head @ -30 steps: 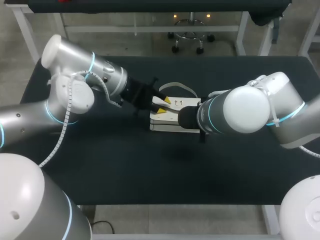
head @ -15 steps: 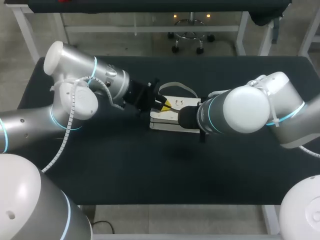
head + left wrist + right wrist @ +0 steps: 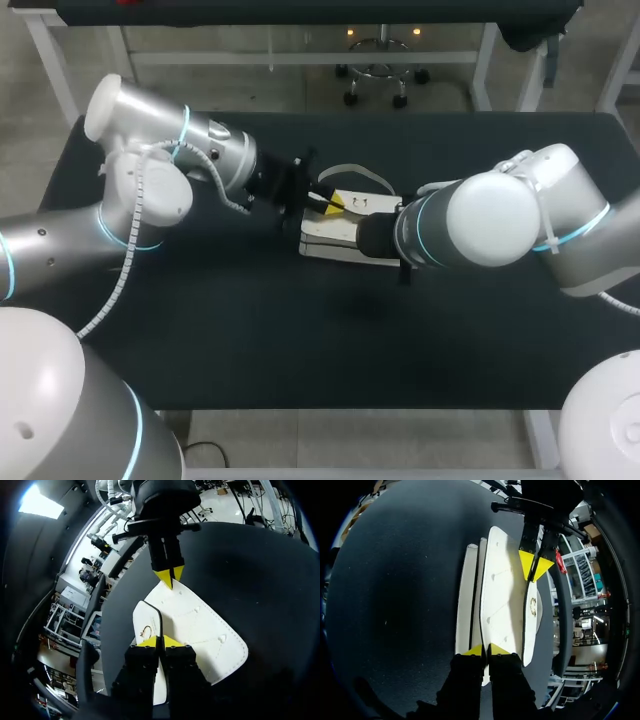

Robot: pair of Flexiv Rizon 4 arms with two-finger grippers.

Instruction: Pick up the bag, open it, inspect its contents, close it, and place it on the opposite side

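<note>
Left fingers (image 3: 150,642), edged farther over the flat white bag (image 3: 200,625), pinch it; right fingers (image 3: 497,650) pinch its end.

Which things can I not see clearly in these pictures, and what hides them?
Bag contents: no view looks inside; its white outside covers them.
Right claw: in the head view, the right arm hides it.
Ring on the bag: too small in every view to tell its use.

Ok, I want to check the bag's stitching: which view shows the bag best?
The left wrist view: the bag lies broad, partly covered by the fingers, stitch lines plain. The right wrist view shows it narrower and foreshortened. The head view shows it small, partly hidden by the right arm.
</note>
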